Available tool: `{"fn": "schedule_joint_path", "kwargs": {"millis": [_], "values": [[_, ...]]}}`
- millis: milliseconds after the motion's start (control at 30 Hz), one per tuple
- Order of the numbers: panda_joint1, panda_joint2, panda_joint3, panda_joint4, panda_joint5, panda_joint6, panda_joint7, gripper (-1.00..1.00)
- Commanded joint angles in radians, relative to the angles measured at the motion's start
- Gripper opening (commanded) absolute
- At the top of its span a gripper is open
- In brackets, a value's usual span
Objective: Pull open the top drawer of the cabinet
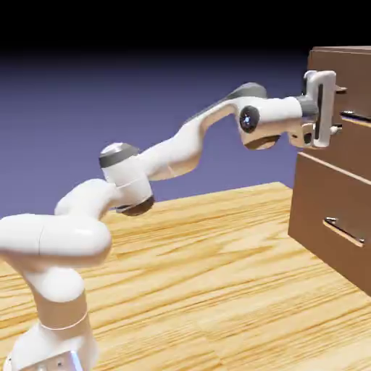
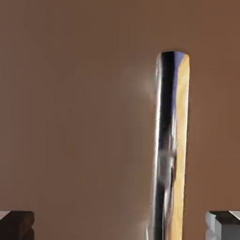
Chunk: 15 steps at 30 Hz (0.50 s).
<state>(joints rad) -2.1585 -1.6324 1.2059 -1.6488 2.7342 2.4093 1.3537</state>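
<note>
Far left in the exterior view: white jointed Franka arm (image 1: pixel 145 163) rising from the pale wooden counter (image 1: pixel 217 275), reaching rightward. Plenty of bare counter below and open backdrop behind the elbow, so ample room for drawing back along the same line.

Further right: white two-finger hand (image 1: pixel 335 109) held just short of the tall dark-brown wooden cabinet (image 1: pixel 330 210) at the picture's right edge, level with the upper brown wooden drawer front (image 1: pixel 356 94).

In the hand view: fingertips (image 2: pixel 16 225) spread wide at the bottom corners, thin silver bar handle (image 2: pixel 165 140) standing beyond them, nearer the right tip, not yet pinched.

Judged progress: approach still under way, hand short of the handle; drawer apparently unopened, though hard to tell. Left to do: moving further in and lining up on the handle, closing on the bar, then a straight pull away from the cabinet.

Below, lower matching drawer front (image 1: pixel 330 214) with its own handle, well clear of the hand.
</note>
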Motion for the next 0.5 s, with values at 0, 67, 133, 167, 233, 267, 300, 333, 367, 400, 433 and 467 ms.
{"fn": "schedule_joint_path", "kwargs": {"millis": [0,67,133,167,233,267,300,333,367,400,433,467], "values": [[-0.021,0.004,0.0,0.036,-0.002,0.014,0.008,0.0],[-0.064,0.011,0.001,0.109,-0.005,0.043,0.023,0.0],[-0.107,0.018,0.001,0.181,-0.008,0.072,0.038,0.0],[-0.128,0.021,0.001,0.217,-0.01,0.086,0.045,0.0],[-0.155,0.026,0.001,0.264,-0.012,0.105,0.055,0.0],[-0.155,0.026,0.001,0.264,-0.012,0.105,0.055,-1.0],[-0.155,0.026,0.001,0.264,-0.012,0.105,0.055,-1.0],[-0.134,0.022,0.001,0.228,-0.009,0.09,0.047,-1.0],[-0.113,0.018,0.001,0.192,-0.007,0.076,0.039,-1.0],[-0.092,0.014,0.001,0.156,-0.005,0.061,0.031,-1.0],[-0.071,0.01,0.0,0.119,-0.003,0.047,0.024,-1.0],[-0.05,0.007,0.0,0.083,-0.001,0.032,0.017,-1.0]]}}
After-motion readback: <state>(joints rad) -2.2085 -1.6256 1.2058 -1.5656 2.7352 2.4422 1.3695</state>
